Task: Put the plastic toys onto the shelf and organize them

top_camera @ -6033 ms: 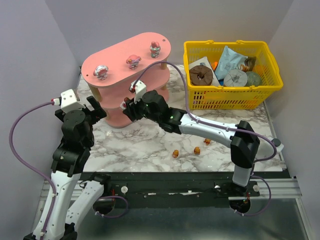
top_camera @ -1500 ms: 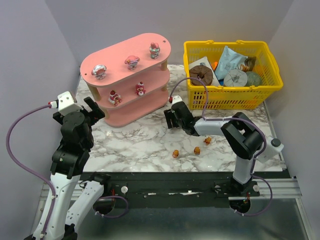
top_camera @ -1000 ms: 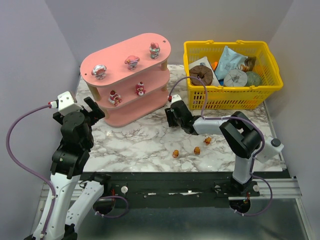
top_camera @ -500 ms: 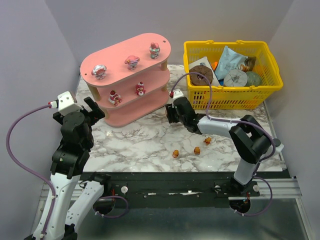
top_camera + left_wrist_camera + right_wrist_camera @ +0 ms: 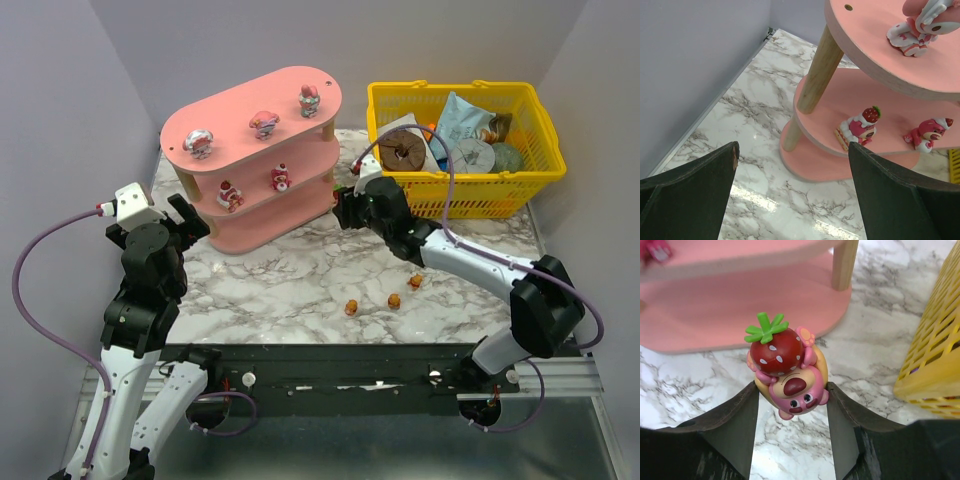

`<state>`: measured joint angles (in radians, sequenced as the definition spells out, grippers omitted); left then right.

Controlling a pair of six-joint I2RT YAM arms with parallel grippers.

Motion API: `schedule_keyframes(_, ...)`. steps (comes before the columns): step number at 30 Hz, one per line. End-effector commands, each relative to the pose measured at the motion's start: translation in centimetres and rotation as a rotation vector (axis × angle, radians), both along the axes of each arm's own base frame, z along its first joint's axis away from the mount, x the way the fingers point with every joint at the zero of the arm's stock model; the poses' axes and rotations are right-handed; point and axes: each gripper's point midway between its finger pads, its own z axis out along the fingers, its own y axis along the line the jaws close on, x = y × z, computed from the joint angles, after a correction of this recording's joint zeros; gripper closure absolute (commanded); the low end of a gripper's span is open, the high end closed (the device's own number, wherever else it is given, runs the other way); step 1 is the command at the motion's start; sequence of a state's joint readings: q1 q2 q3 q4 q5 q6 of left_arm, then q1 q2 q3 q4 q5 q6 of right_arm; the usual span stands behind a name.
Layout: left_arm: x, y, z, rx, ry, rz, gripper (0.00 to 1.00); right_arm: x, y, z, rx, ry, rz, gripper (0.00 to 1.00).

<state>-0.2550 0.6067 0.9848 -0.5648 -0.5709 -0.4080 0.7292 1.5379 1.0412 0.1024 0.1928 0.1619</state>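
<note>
**Strawberry bear gripped in the right tool, close to the shelf's end**

The right tool (image 5: 345, 207) (image 5: 792, 390) is clamped on a small pink plastic bear figurine with a red strawberry on its head (image 5: 790, 377). One dark finger presses each side of it, and the white marble counter (image 5: 280, 275) shows beneath. Ahead of this tool and somewhat to its left stands the pink three-tier shelf (image 5: 250, 100) (image 5: 740, 305), with its long oval boards and pale wooden posts. The bottom board and one post are the parts nearest the tool, and neither the tool nor the bear touches them. To the tool's right is a yellow plastic mesh basket (image 5: 460, 195) (image 5: 935, 365), near but apart, holding packets (image 5: 462, 120) and a brown ring (image 5: 403, 150).

Behind the right tool, back along its arm, three orange-brown figurines (image 5: 351, 307) (image 5: 394, 300) (image 5: 414, 281) lie on the counter, each apart from the others.

The left tool (image 5: 185, 215) (image 5: 792, 145) hangs with its jaws spread wide and nothing between them. Ahead of it is the shelf's other end. On the middle board ahead of it sit two red-and-pink figurines (image 5: 860, 127) (image 5: 927, 132), side by side but not touching. Higher up, on the top board, three pink-and-white figurines (image 5: 201, 142) (image 5: 266, 123) (image 5: 310, 97) are spaced along its length.
</note>
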Motion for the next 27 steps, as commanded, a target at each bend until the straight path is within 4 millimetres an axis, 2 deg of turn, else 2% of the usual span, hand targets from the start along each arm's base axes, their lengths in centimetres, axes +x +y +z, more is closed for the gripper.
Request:
schedule_keyframes(1,0.1,0.0,0.2,-0.004,-0.014,-0.003,0.01,0.8,0.6,5.2,0.034,-0.069,0.010,0.79)
schedule_keyframes(7,0.2,-0.1,0.2,-0.005,-0.011,-0.007,0.01,3.5,1.9,7.8,0.027,-0.096,-0.029,0.78)
schedule_keyframes(9,0.1,-0.1,0.4,-0.008,-0.016,-0.007,0.01,4.3,2.5,7.4,0.012,-0.087,-0.029,0.78)
schedule_keyframes(11,0.1,-0.2,0.5,-0.012,-0.020,-0.010,0.01,5.1,3.1,8.7,0.029,-0.112,-0.028,0.78)
schedule_keyframes(13,0.1,-0.1,0.5,-0.011,-0.020,-0.004,0.01,5.7,3.8,8.3,0.019,-0.102,-0.026,0.78)
schedule_keyframes(14,0.0,0.0,0.5,-0.009,-0.021,0.001,0.01,6.1,4.2,9.2,0.032,-0.114,-0.027,0.78)
schedule_keyframes(15,0.0,0.0,0.4,-0.009,-0.018,0.001,0.01,6.4,4.3,9.3,0.031,-0.115,-0.033,0.78)
schedule_keyframes(16,0.0,0.1,0.4,-0.008,-0.017,0.002,0.01,6.7,4.5,8.5,0.025,-0.100,-0.036,0.78)
schedule_keyframes(18,0.1,0.1,0.4,-0.006,-0.015,0.002,0.01,7.2,5.0,9.0,0.036,-0.107,-0.039,0.78)
schedule_keyframes(19,0.1,0.1,0.4,-0.004,-0.013,0.002,0.01,7.4,5.3,8.2,0.024,-0.087,-0.042,0.78)
schedule_keyframes(21,0.1,0.0,0.3,-0.003,-0.010,0.002,0.01,8.0,5.3,8.5,0.017,-0.081,-0.059,0.78)
schedule_keyframes(23,0.1,0.0,0.3,-0.004,-0.011,0.002,0.01,8.2,5.4,7.4,-0.005,-0.059,-0.065,0.78)
schedule_keyframes(27,0.2,0.1,0.3,-0.002,-0.009,0.003,0.01,8.5,5.6,6.7,-0.013,-0.045,-0.068,0.77)
